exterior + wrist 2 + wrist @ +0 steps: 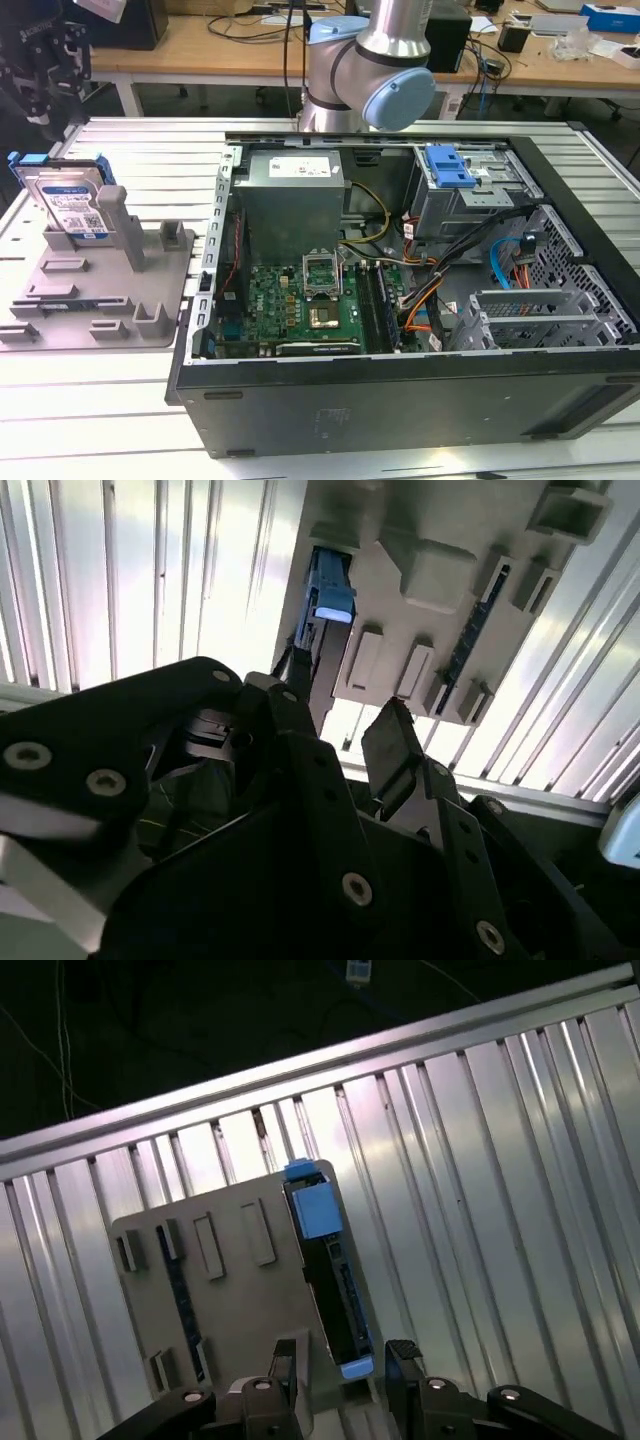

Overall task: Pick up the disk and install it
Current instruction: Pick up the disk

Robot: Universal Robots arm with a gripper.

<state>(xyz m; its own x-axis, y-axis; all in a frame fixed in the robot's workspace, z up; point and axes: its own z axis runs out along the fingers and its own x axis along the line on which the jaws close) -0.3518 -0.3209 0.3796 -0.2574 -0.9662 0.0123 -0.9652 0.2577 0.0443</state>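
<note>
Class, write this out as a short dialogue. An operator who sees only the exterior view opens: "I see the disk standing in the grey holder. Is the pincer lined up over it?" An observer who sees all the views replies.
Observer: Yes. In the first wrist view the disk shows edge-on, and its near end falls in line with the gap of the pincer.
Operator: Is the pincer open or shut?
Observer: Open. In both wrist views its fingers stand apart and hold nothing.
Operator: Where on the holder does the disk sit?
Observer: Along one edge of the grey holder, right beside the bare table slats.
</note>
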